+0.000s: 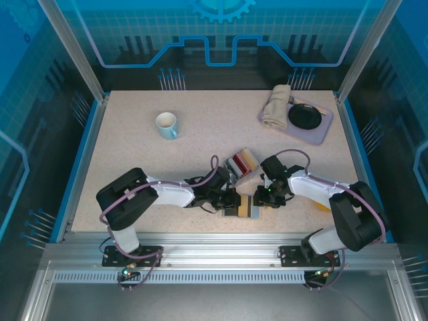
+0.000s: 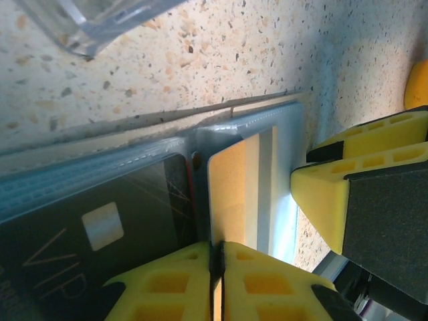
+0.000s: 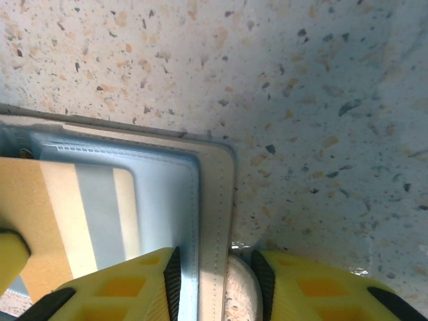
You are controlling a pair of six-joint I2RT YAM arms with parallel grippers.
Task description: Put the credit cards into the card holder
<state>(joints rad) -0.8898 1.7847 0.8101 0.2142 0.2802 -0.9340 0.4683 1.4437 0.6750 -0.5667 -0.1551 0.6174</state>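
The beige card holder (image 1: 245, 209) lies open near the table's front edge, between both grippers. A black card (image 2: 100, 227) sits in its left panel. In the right panel, a tan card (image 2: 234, 187) with a grey stripe rests partly inside the clear pocket (image 3: 160, 194). My left gripper (image 1: 231, 200) (image 2: 217, 264) is shut on that tan card's near edge. My right gripper (image 1: 261, 199) (image 3: 214, 281) is open and straddles the holder's stitched right border (image 3: 217, 200), one finger over the pocket, the other over bare table. Several more credit cards (image 1: 241, 162) lie fanned just behind the holder.
A light-blue mug (image 1: 166, 124) stands at the back left. At the back right a grey tray (image 1: 322, 130) holds a folded cloth (image 1: 276, 107) and a black dish (image 1: 305, 117). A small yellow object (image 1: 322, 205) lies under the right arm.
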